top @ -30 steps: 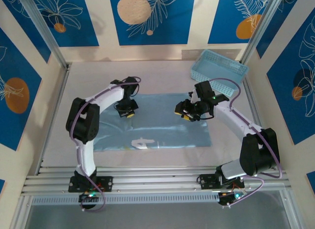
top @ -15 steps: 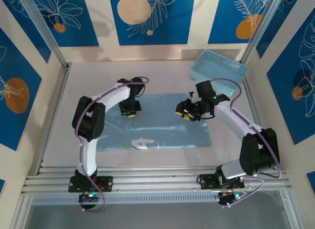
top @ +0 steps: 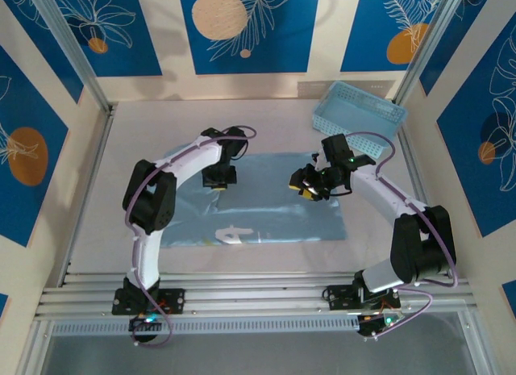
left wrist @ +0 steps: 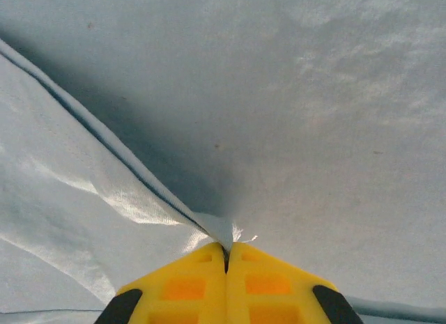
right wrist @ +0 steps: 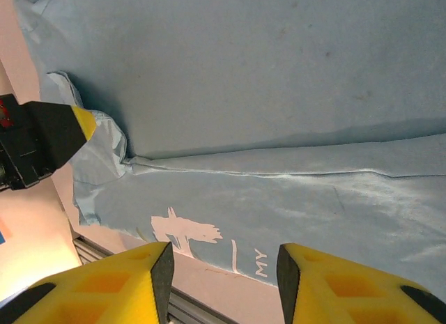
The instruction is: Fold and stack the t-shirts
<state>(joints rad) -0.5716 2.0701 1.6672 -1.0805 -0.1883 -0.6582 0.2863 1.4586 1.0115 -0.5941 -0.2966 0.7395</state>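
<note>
Folding one t-shirt (top: 274, 206), unfinished | left end effector (left wrist: 226, 258) pinches its fabric | right end effector (right wrist: 224, 268) part-open, empty | stacking undone

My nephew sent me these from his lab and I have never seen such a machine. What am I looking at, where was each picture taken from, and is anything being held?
Two white robot arms are bolted at the near edge of a table. The wide picture comes from a fixed camera above and behind them; the two close-ups come from cameras on the wrists, so the yellow fingers at the bottom are each arm's own. A light blue t-shirt lies spread on the table, and a blue plastic basket sits in the far right corner. The left end effector is shut, pinching a fold of the shirt. The right end effector is open above the shirt, holding nothing.
</note>
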